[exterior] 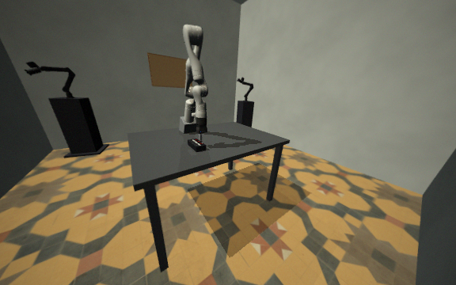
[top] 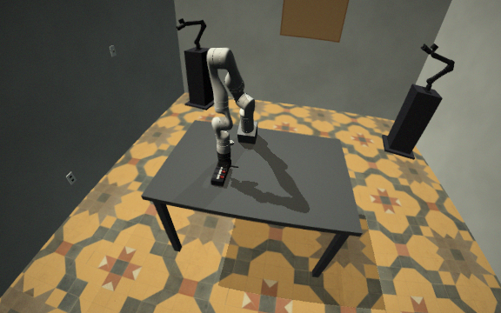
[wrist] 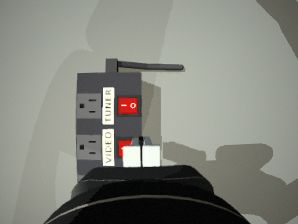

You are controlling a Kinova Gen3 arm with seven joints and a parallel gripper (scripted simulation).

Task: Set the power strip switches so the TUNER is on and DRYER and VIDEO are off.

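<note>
A dark power strip (top: pixel 221 175) (exterior: pixel 196 145) (wrist: pixel 100 119) lies flat on the grey table (top: pixel 277 183) (exterior: pixel 161 154), near its left side. In the wrist view it shows two outlets with white labels and red rocker switches; the far switch (wrist: pixel 128 104) is in plain sight. My gripper (wrist: pixel 141 147) (top: pixel 224 163) (exterior: pixel 199 136) is shut, with nothing between the fingers, and its white fingertips rest over the nearer red switch (wrist: pixel 124 144), covering most of it. The strip's part closest to me is hidden behind the gripper body. The label text reads TUNER and VIDEO.
The arm's base (top: pixel 247 136) stands on the table's far edge behind the strip. The strip's short cord (wrist: pixel 149 66) points away to the right. Two black pedestals with small arms (top: pixel 198 78) (top: pixel 411 119) stand on the floor beyond the table.
</note>
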